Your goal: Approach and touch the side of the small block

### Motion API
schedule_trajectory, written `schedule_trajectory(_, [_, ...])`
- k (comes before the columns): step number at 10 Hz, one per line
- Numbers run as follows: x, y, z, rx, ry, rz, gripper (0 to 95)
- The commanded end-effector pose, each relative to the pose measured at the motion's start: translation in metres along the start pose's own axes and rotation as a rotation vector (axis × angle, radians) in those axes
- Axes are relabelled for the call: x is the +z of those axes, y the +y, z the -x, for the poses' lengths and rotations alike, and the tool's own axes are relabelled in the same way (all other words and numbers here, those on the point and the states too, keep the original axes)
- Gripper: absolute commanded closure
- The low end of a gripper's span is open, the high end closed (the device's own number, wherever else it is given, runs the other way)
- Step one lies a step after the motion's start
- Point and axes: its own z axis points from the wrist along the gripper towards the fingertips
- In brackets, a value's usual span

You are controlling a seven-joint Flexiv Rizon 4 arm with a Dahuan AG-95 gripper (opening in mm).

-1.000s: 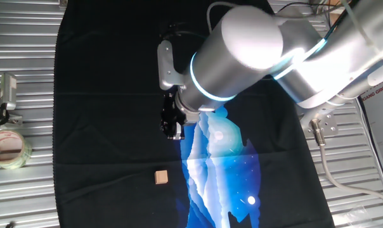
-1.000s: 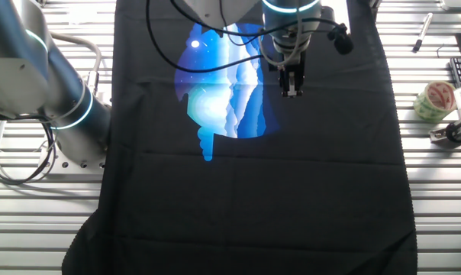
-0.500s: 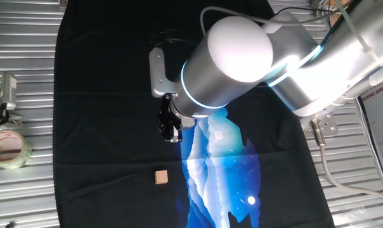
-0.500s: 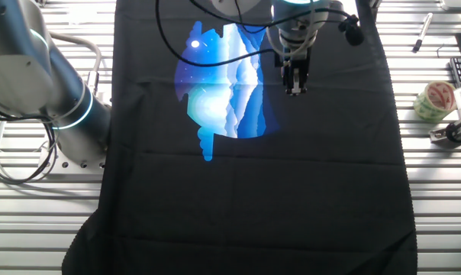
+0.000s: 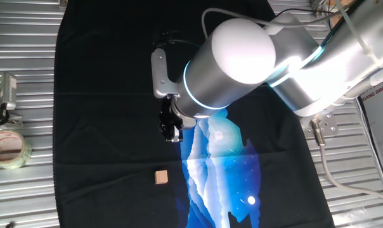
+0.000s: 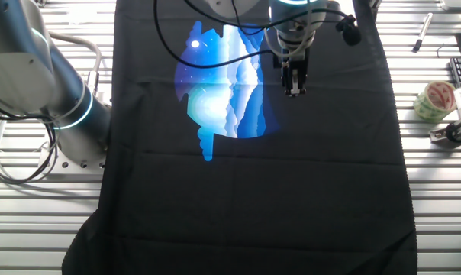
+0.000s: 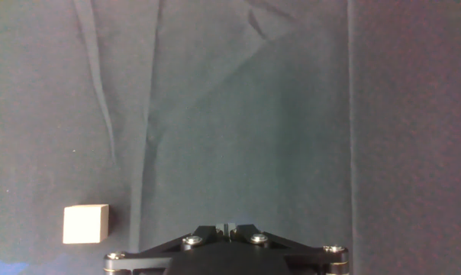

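The small block (image 5: 160, 177) is a tiny tan wooden cube lying on the black cloth (image 5: 103, 114). In the hand view the small block (image 7: 85, 224) sits at the lower left. My gripper (image 5: 172, 134) hangs above the cloth, up and to the right of the block and apart from it. Its fingers are pressed together and hold nothing, as the hand view (image 7: 227, 227) shows. In the other fixed view the gripper (image 6: 293, 89) hangs by the blue print, and the block is hidden there.
A roll of clear tape (image 5: 7, 148) and a metal clip (image 5: 4, 98) lie on the slatted table left of the cloth. The tape also shows in the other fixed view (image 6: 434, 101). A blue and white print (image 5: 220, 164) covers part of the cloth.
Over the last second the gripper has shifted slightly over the cloth; since half a second ago it has barely moved. The block has not moved.
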Motion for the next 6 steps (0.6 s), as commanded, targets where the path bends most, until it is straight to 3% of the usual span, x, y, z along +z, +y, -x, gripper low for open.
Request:
schedule_trajectory(1, [0.0002, -0.0003, -0.0005, -0.009, -0.002, 0.002, 95.0])
schedule_trajectory(3, [0.0002, -0.0003, -0.0005, -0.036, 0.008, 0.035, 95.0])
schedule_trajectory(4, [0.0002, -0.0003, -0.0005, -0.054, 0.043, 0.041, 95.0])
schedule_trajectory(5, [0.0002, -0.0003, -0.0005, -0.071, 0.065, 0.07, 95.0])
schedule_trajectory(6, [0.0002, -0.0003, -0.0005, -0.083, 0.072, 0.079, 95.0])
